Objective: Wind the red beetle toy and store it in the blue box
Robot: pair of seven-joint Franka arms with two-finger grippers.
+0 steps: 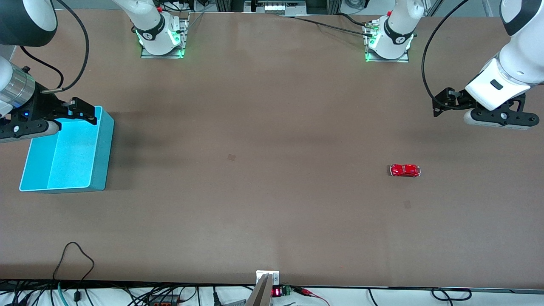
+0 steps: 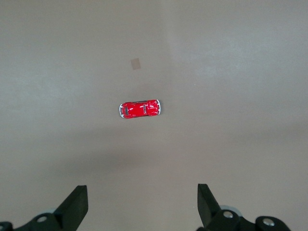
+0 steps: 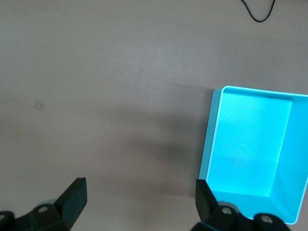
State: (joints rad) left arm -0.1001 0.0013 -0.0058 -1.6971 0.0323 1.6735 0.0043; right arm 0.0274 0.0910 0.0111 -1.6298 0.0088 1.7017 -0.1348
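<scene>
The left gripper (image 1: 442,104) hangs in the air at the left arm's end of the table (image 1: 272,140), over bare tabletop. Its two black fingers (image 2: 74,207) are spread wide apart and hold nothing. In the left wrist view the red beetle toy (image 2: 139,109) sits on the table, well clear of those fingers. It is a tiny glossy red car with silvery ends, resting on its wheels as far as can be made out. In the front view the red beetle toy (image 1: 405,170) lies nearer to the front camera than the left gripper, alone on the brown surface.

The right gripper (image 1: 83,111) hangs over the rim of the blue box (image 1: 100,157) at the right arm's end of the table. Its fingers (image 3: 72,199) are also spread wide and grip nothing. The blue box (image 3: 211,139) is an open cyan bin with a paler inside, standing upright with nothing in it. The toy and the box are well apart, at different ends of the table.
</scene>
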